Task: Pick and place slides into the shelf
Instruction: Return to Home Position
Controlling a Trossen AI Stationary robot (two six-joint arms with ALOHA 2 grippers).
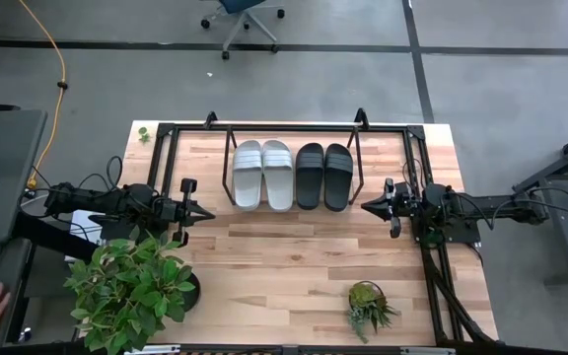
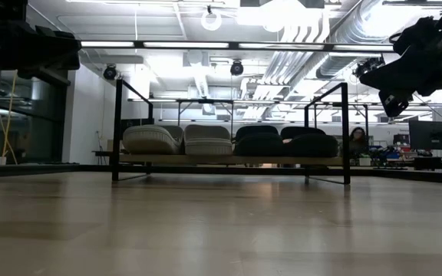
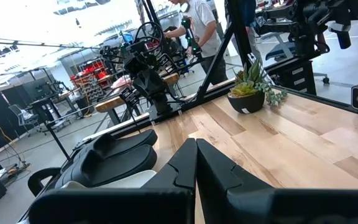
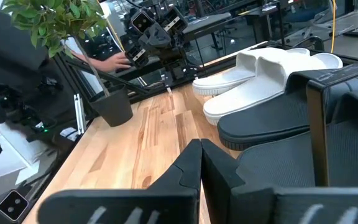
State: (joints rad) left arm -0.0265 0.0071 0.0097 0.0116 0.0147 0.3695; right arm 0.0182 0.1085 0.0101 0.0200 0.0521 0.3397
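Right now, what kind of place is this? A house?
Probably a robotics lab, not a house: shiny silver ceiling ducts, a blue rolling office chair, and a white-shirted person standing among far workbenches. The left gripper and right gripper wait shut near the black metal shelf.

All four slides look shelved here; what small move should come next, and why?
Probably retract both arms to rest: the grey pair and black pair sit side by side in the shelf, and the left hand and right hand are shut, empty, beside it.
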